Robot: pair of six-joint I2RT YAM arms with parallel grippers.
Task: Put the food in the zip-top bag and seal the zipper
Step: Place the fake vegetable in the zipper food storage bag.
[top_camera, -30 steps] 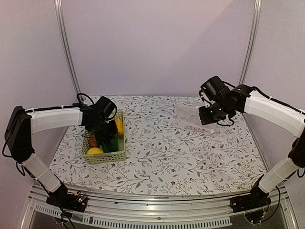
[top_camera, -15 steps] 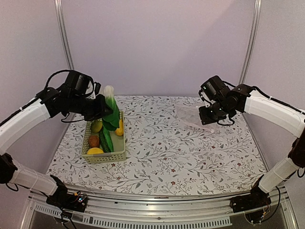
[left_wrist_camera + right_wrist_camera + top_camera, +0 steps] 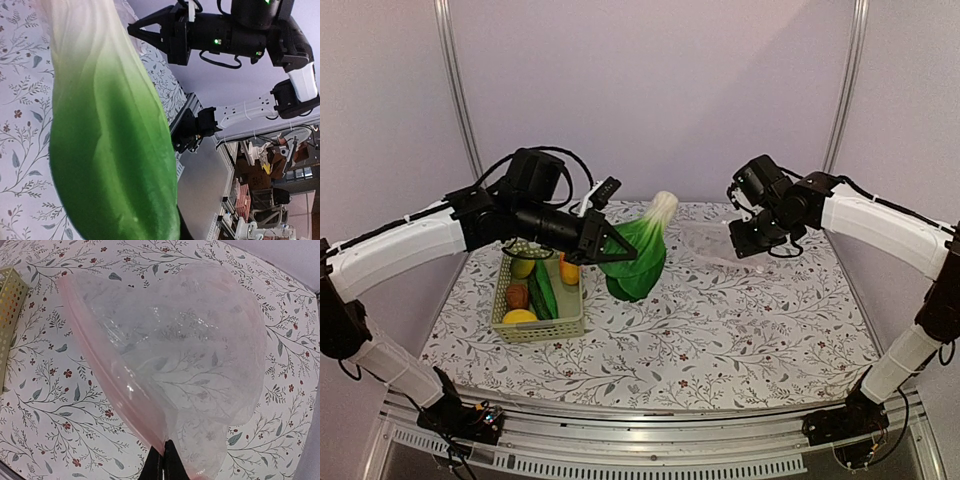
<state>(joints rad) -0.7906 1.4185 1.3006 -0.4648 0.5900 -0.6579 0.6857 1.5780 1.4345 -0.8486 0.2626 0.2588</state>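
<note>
Most of the food (image 3: 542,292) sits in your basket (image 3: 538,328), and your left gripper (image 3: 618,250) is clamped on a leafy green veg (image 3: 640,265), mid-air between basket and bag. Your right gripper (image 3: 160,461) pinches the zip-top bag (image 3: 180,355) by its edge. It looks empty, zipper (image 3: 107,385) unsealed.

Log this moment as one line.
Left end effector: holds green vegetable midair | Right end effector: pinches bag edge | Basket: food inside
</note>
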